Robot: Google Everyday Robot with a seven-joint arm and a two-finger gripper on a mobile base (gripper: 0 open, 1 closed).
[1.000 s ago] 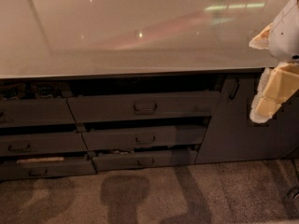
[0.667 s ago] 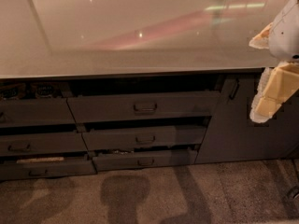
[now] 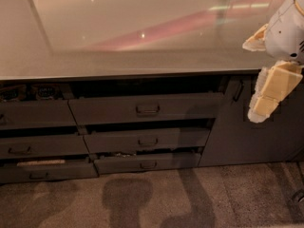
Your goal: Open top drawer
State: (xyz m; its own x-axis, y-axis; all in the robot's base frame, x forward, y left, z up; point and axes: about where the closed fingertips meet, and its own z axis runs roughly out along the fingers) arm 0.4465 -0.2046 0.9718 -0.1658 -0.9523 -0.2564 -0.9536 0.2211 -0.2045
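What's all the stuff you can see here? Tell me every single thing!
counter: 1, shiny pale grey, across the top.
top drawer: 1, dark grey, in the middle right under the counter, loop handle at its centre.
narrower drawers: 2, dark grey, stacked below the top drawer.
left drawers: 3, dark grey, stacked at the left edge.
cabinet door: 1, dark grey, right of the drawers.
carpet: 1, grey-brown, along the bottom.
gripper: 1, cream and white, at the right edge by the cabinet door, away from the top drawer's handle.

Greyish top drawer point(image 3: 114, 110), cream tool point(image 3: 270, 89) right
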